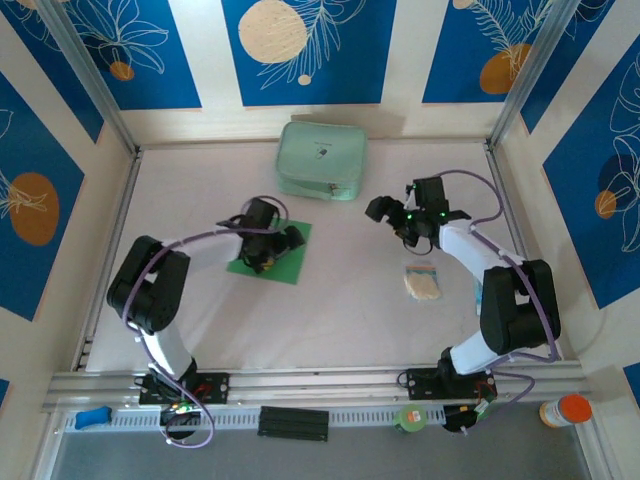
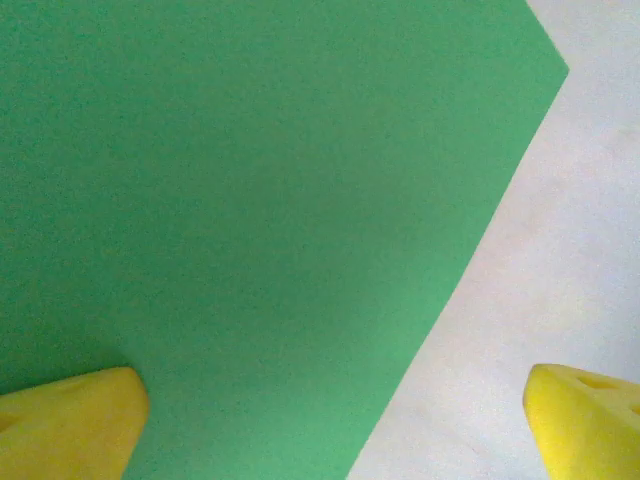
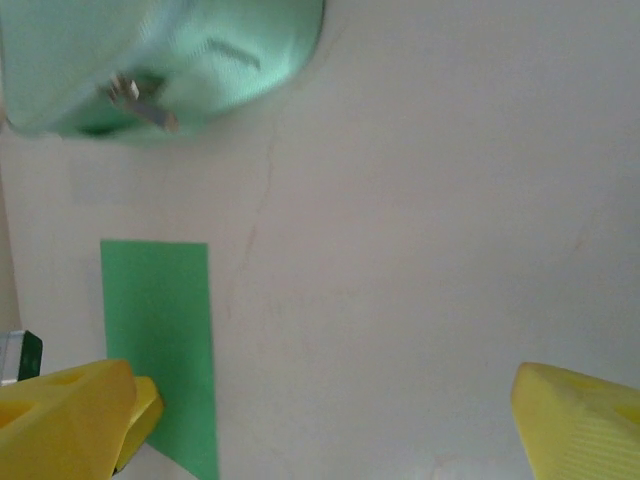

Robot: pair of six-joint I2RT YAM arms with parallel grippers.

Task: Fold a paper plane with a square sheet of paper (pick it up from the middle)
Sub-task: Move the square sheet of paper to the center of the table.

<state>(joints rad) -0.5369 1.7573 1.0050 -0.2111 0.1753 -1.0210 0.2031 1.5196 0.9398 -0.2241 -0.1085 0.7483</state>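
Your left gripper [image 2: 335, 400] hangs released, jaws wide, low over the square sheet of paper [image 2: 250, 200]. One finger is above the green, and the other is past the sheet's edge, above bare table [image 2: 580, 250]. Closing here would likely nip only the border, and the thin flat sheet could slide or crumple. The middle lies further in from that edge. Your right gripper [image 3: 325, 400] is also spread wide and holds nothing, with open table beneath it. The zip pouch [image 3: 160, 60] lies ahead of it, so mind that side.

A lab robot cell: 2 arms [image 1: 150, 285] bolted to a rail [image 1: 320, 385], table [image 1: 340, 320] walled by patterned panels [image 1: 300, 50].
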